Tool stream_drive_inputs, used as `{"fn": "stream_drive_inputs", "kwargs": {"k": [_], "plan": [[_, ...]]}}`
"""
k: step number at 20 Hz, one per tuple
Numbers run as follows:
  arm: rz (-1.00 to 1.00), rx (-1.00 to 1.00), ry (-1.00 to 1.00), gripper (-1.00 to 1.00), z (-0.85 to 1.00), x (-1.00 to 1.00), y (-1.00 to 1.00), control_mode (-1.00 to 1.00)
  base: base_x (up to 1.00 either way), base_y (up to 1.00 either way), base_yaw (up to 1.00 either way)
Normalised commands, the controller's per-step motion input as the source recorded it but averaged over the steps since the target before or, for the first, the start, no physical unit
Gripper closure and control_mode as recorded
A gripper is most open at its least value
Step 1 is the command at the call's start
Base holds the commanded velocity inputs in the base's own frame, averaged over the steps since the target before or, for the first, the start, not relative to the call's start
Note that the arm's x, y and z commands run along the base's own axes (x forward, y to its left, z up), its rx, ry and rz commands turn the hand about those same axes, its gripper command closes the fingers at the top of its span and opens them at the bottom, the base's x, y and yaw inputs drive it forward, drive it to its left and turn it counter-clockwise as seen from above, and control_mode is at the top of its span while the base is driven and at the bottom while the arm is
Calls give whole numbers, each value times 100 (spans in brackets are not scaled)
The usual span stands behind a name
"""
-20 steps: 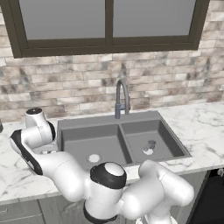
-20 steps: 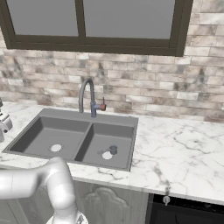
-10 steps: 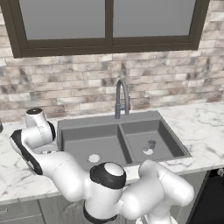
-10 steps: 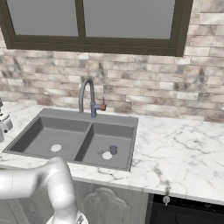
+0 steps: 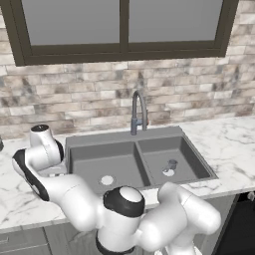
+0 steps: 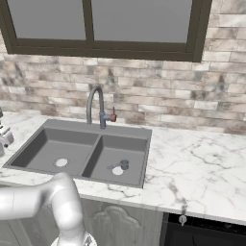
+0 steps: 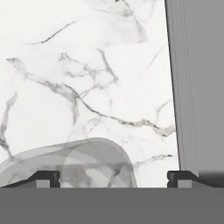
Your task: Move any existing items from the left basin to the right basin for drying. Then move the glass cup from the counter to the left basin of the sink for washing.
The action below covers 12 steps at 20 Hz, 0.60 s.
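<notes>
The claw [image 7: 113, 178] stands wide open over the counter [image 7: 87, 65], its two dark tips far apart and holding nothing. The cup [image 7: 83, 164] sits low, partly between the tips and reaching under and past the left one, seen from above as a clear greyish round on the marble; no tip touches it, as far as the hand view shows. The dark sink rim [image 7: 183, 87] runs along the right of that view, so the cup stands on the counter just beside the sink.

In the base views the arm [image 5: 45, 159] reaches out over the counter left of the sink [image 5: 137, 162]. The left basin [image 5: 99, 167] holds only its pale drain. The tiny glass [image 5: 172, 164] stands upright in the right basin [image 5: 169, 157], just beside the drain there.

So the first half looks done: the tiny glass is already in the right basin. What is left is the cup: lower the claw around it, close, lift it, carry it over the rim and set it in the left basin.
</notes>
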Motion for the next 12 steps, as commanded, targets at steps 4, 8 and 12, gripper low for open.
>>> {"fn": "stream_drive_inputs", "kwargs": {"k": [4, 8, 12], "plan": [[0, 0, 0, -100, -34, -19, 0, -100, 0, 0, 0], [0, 0, 0, 100, -29, -4, 3, -100, 0, 0, 0], [0, 0, 1, 100, -21, -1, 0, -100, 0, 0, 0]]}}
